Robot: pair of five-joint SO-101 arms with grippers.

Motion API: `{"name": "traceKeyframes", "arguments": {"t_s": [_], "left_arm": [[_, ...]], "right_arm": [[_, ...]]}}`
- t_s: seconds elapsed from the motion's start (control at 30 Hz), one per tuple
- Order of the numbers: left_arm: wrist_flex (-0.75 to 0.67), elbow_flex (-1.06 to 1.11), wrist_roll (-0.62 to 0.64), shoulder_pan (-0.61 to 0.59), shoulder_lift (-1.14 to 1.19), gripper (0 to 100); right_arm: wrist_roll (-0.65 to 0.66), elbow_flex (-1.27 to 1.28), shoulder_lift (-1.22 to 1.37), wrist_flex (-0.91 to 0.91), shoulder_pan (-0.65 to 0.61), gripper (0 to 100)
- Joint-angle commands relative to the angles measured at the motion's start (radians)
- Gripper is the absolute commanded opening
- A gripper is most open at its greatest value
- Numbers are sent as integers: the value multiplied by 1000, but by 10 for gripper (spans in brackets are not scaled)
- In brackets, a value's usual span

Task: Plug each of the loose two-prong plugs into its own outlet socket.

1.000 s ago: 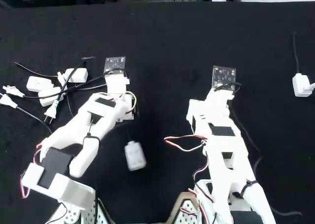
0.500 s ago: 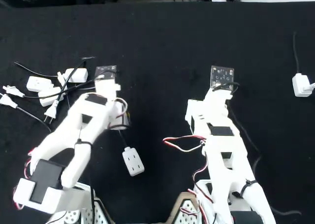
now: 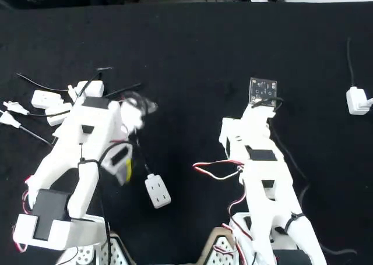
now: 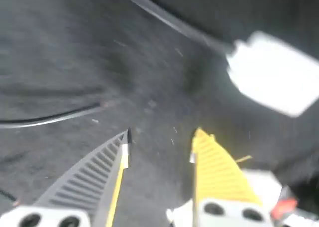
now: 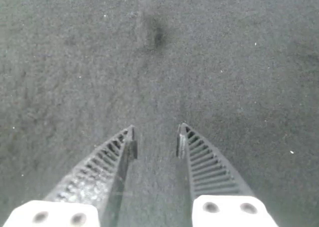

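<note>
Left fingers [image 4: 99,172] gape empty, low near the centre socket; right fingers [image 5: 112,162] hang parted and idle.

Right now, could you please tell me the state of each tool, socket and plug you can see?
left tool: open, empty.
right tool: open, empty, over bare mat.
centre socket: flat on the mat, holes up, nothing plugged in.
loose plugs: unplugged, lying at the mat's left edge.
left sockets: clustered together; occupancy unclear.
right-edge socket: on the mat; occupancy unclear.
</note>
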Motion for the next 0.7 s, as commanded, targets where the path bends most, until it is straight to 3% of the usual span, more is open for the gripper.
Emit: {"name": "traceKeyframes", "arguments": {"t_s": [0.0, 0.3, 0.67], "left_arm": [[3, 96, -74, 137, -32, 184], [-311, 170, 269, 447, -32, 185], [-667, 168, 578, 504, -32, 188]], "right_arm": [[-11, -50, -38, 9, 41, 134], [-15, -76, -33, 12, 132, 134], [-15, -76, -33, 11, 132, 134]]}}
